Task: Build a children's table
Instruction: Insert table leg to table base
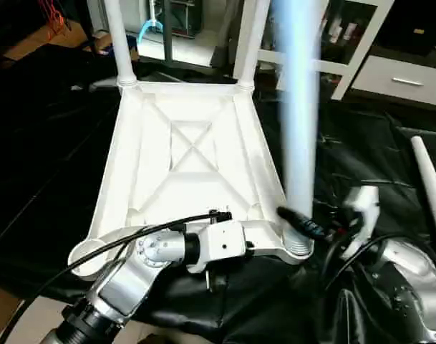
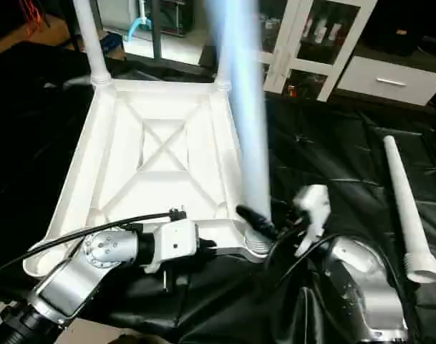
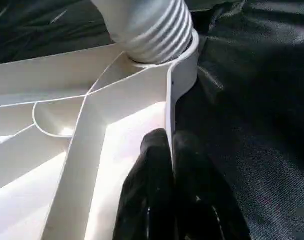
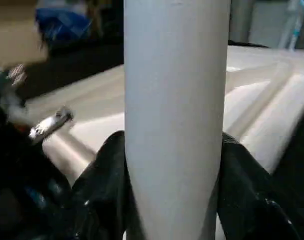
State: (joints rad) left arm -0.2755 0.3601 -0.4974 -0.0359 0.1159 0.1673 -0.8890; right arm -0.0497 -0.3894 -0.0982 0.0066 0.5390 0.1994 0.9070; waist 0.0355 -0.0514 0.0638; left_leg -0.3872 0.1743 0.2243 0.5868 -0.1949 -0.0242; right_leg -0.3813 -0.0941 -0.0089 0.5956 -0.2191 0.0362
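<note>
A black plastic sheet [image 1: 53,165] covers the floor; a white glass-door cabinet [image 1: 361,43] stands upper right.

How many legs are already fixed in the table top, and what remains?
Two far legs stand in the upturned table top. The right pincer grips a third leg at its near corner socket, while the left pincer pinches the rim. Left: the fourth leg, lying on the black sheet.

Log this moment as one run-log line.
left pincer: shut on table top rim | right pincer: shut on third leg, standing in near corner socket | fourth leg: lying loose
</note>
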